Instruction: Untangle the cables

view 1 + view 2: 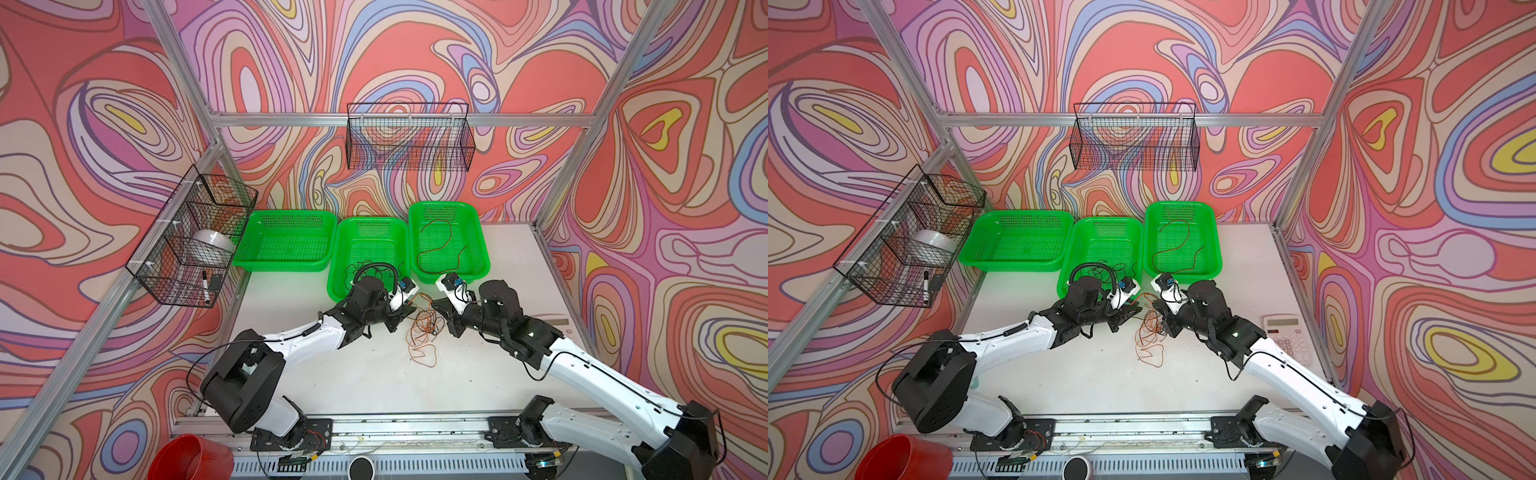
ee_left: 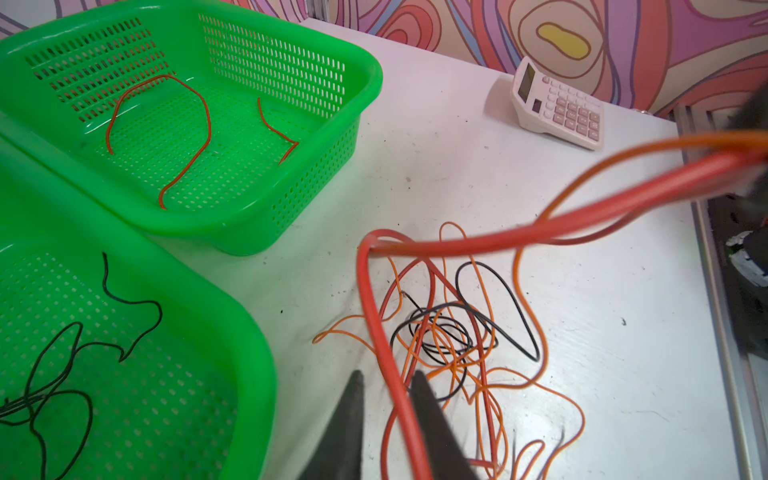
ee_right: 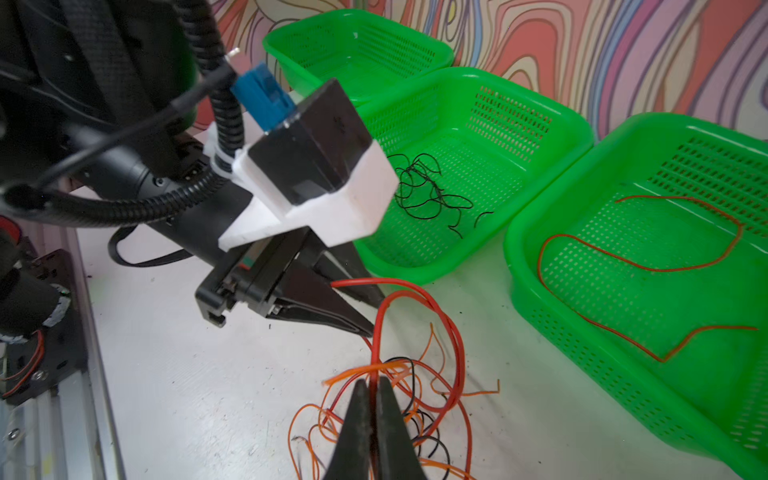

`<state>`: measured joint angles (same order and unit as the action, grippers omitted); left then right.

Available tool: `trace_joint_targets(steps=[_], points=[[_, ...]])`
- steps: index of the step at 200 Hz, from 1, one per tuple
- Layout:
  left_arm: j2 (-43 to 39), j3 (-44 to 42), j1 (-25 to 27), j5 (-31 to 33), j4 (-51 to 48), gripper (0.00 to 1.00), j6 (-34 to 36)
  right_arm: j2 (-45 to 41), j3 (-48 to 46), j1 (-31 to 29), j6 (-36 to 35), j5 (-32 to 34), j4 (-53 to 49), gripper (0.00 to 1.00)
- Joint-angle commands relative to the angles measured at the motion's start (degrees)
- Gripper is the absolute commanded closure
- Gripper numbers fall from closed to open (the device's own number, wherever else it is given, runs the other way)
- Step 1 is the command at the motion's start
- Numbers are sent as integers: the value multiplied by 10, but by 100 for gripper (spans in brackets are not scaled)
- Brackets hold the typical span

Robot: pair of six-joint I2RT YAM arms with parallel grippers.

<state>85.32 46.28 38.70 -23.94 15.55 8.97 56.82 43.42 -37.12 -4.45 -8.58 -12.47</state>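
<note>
left gripper [image 3: 376, 316] closing on red cable [image 2: 374, 316], right gripper [image 3: 372, 388] clamping tangle [image 2: 453, 332]

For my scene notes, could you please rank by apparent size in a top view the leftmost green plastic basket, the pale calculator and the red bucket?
1. Leftmost green plastic basket.
2. Red bucket: cut off by the frame and nearer the camera, so unsure.
3. Pale calculator, partly hidden by the right arm.

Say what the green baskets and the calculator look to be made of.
Green baskets: apparently moulded plastic, glossy; highlights on the rounded rims, regular perforated walls and floor. Calculator: seemingly hard plastic, matte off-white casing with pale buttons; the exact finish is unclear.
</note>
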Motion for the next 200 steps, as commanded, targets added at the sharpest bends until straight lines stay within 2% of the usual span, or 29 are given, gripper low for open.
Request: trace_joint_targets(steps=[1,6,19,32,46,52,73,100,117,144,157,173,200], points=[[-41,48,10,10,-21,100,7,-37,-39,5,81,185,26,100],[-52,56,10,13,-35,100,11,-48,-50,6,104,234,27,97],[-74,77,10,15,-67,100,17,-75,-78,14,149,310,27,77],[-87,98,12,14,-100,100,18,-94,-93,25,154,312,22,53],[-91,117,14,7,-124,100,16,-101,-87,26,120,261,20,39],[-91,123,17,7,-130,100,17,-99,-83,27,105,234,23,37],[-84,145,28,7,-147,100,19,-90,-70,26,56,75,61,32],[-72,183,47,12,-173,100,35,-46,-65,26,64,12,137,28],[-72,207,56,17,-188,100,43,-21,-64,26,76,14,189,27],[-84,240,63,14,-187,100,35,39,-47,27,121,103,192,35],[-90,259,65,7,-187,100,27,57,-53,27,150,157,192,43],[-99,280,65,-3,-191,100,19,57,-78,27,173,193,225,60],[-115,306,65,16,-239,100,53,22,-81,29,147,237,214,84]])
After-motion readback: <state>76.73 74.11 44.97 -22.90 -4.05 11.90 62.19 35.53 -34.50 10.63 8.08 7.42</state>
